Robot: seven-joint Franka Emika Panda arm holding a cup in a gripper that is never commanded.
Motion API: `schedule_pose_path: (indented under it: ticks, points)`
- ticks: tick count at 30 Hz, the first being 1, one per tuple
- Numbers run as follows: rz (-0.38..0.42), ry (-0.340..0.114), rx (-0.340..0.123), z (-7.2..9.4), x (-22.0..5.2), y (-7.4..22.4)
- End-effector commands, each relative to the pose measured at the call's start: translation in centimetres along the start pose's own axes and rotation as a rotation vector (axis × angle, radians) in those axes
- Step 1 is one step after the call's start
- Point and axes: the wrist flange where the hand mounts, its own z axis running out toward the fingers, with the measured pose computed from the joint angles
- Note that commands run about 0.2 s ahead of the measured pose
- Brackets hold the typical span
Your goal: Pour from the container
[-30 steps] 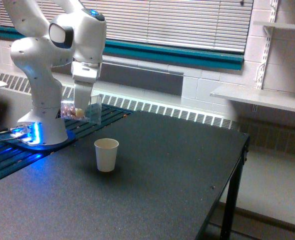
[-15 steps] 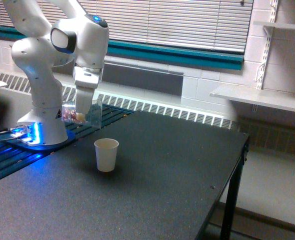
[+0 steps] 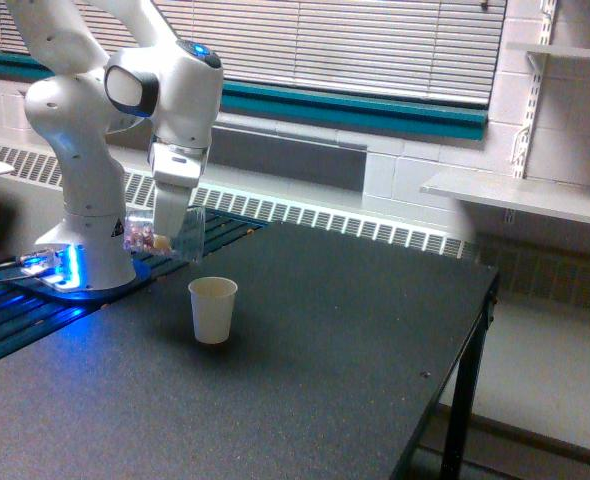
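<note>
You had the gripper [image 3: 167,238] clamped on the clear plastic cup [image 3: 165,236], fingers closed across its side. The cup hung in the air, off the table [image 3: 305,350], tipped well over so its long axis ran close to horizontal. Reddish and pale bits sat bunched at the end toward the exterior view's left, so that end looked like the base, with the rim pointing to the exterior view's right; the plastic was too see-through to be sure of the rim edge. The white paper cup [image 3: 213,309] stood upright on the table, below the held cup and a little to the exterior view's right, apart from it with clear air between. That offset was what your pour turned on: the rim was not yet squarely over the paper cup's mouth as far as this view showed. Nothing was visibly falling yet. Depth between the two cups could not be judged from this single view.
</note>
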Motion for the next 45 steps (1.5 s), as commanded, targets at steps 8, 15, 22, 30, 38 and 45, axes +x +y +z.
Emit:
schedule_pose_path:
  ticks: [8, 15, 22, 30, 38, 45]
  points:
    - [-0.019, -0.055, -0.030, 2.34, -0.66, -1.14]
    - [-0.033, -0.066, -0.044, 2.67, -0.62, -1.50]
    - [-0.031, -0.053, -0.048, 2.62, -0.44, -1.68]
    - [-0.020, -0.041, -0.056, 2.21, -0.09, -1.42]
    - [-0.021, -0.046, -0.062, 1.91, -0.05, -1.04]
    - [-0.009, -0.039, -0.064, 1.72, -0.03, -0.89]
